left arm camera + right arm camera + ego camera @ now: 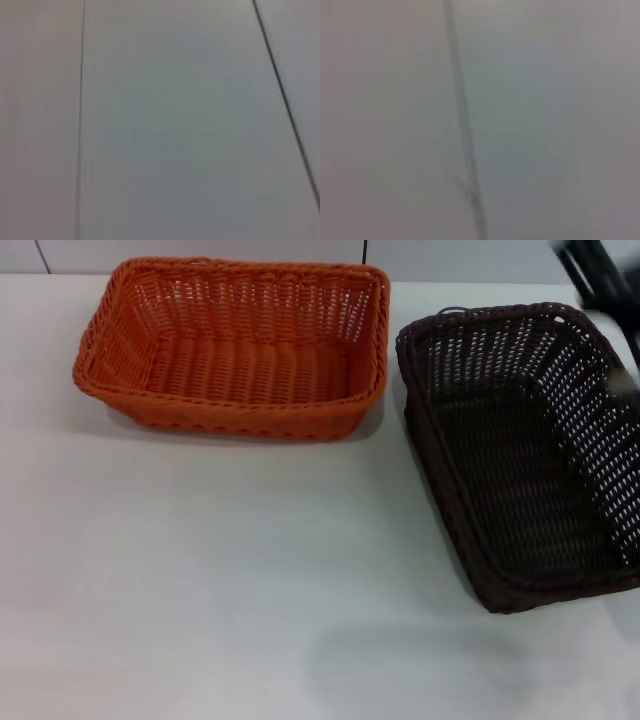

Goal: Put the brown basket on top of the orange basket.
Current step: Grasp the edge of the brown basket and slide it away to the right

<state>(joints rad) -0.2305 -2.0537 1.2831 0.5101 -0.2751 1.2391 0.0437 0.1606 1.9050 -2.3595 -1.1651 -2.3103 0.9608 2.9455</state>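
Observation:
The orange basket (235, 348) stands empty on the white table at the back left in the head view. The brown basket (520, 450) stands empty on the table to its right, a small gap between them, its long side running from back to front. A dark blurred part of my right arm (600, 275) shows at the back right corner, above the brown basket's far right rim. My left arm is out of view. Both wrist views show only a plain grey surface with thin dark lines, and neither basket.
The white table (220, 580) stretches in front of both baskets. A grey wall with panel seams (40, 255) runs behind the table's back edge.

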